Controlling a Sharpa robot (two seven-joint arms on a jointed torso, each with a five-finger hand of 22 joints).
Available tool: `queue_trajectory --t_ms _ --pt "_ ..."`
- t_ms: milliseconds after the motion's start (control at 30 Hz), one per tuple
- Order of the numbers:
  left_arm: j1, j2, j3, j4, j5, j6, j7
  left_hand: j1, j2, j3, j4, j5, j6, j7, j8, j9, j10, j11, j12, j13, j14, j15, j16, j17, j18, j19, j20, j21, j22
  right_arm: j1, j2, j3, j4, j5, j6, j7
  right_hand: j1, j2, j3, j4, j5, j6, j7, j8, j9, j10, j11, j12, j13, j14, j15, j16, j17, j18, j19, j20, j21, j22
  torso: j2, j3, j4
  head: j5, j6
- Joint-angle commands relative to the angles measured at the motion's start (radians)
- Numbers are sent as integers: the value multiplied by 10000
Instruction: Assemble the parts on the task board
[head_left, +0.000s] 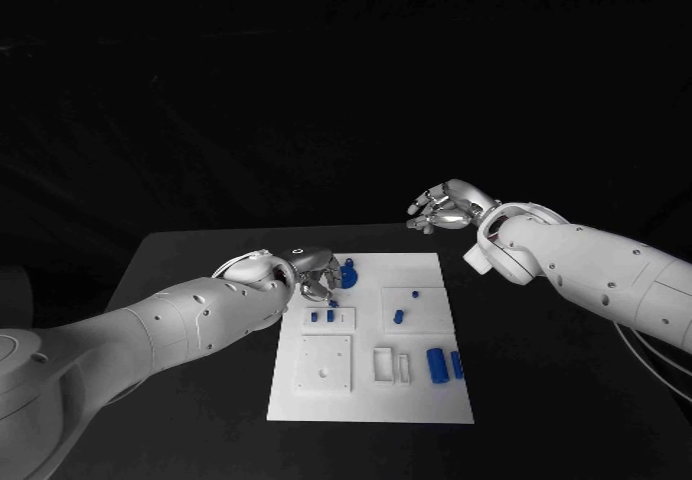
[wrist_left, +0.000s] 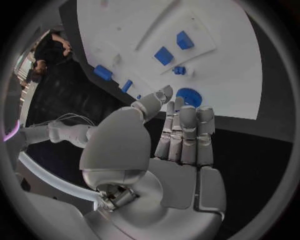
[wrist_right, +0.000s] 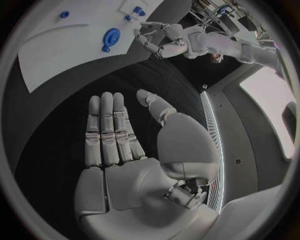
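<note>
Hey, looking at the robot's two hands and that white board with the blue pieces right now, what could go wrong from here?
1. The left hand hovers low by the round blue gear near the white task board's far-left corner; its fingers might knock the gear off its seat.
2. Small blue pegs stand just beside that hand and may topple.
3. The right hand is open beyond the board, too far away to steady anything.

A black desk (head_left: 188, 250) carries everything, its dark top running out past the white plate on every side. Beyond its far edge the background lies dark.
</note>
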Motion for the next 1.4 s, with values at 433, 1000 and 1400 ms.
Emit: queue_trajectory --t_ms 433,1000,1400 --pt "73 463 -677 -624 -1856 515 -30 233 -7 -29 8 28 8 -18 97 -38 -151 -29 119 216 -217 -27 176 54 708 -178 -32 -46 147 0 49 4 231 -278 -125 -61 -142 38 -74 -11 27 180 -164 -218 20 -40 -278 1485 2873 732 -468 445 2703 68 530 -398 1602 242 -8 -10 0 3 21" --pt "66 747 -703 -1034 -1815 588 8 277 286 166 50 5 -281 -48 -40 -151 -845 -33 309 213 -240 -34 288 40 657 -161 -66 -7 154 -2 71 4 238 -278 -74 -52 -236 51 16 -6 37 202 -167 -276 53 -109 -283 1553 3366 893 -494 110 3279 68 431 -416 1934 224 -5 -9 9 -69 -5" --pt "65 826 -704 -1057 -1747 657 201 124 199 87 34 -216 -317 -96 -39 -177 -1005 -77 435 187 -280 -72 307 18 653 -185 -84 14 165 -2 42 4 278 -278 -39 -56 -269 64 28 0 38 207 -170 -290 64 -86 -288 1545 3459 961 -507 9 3410 68 433 -427 2013 219 -5 -6 11 -114 -24"
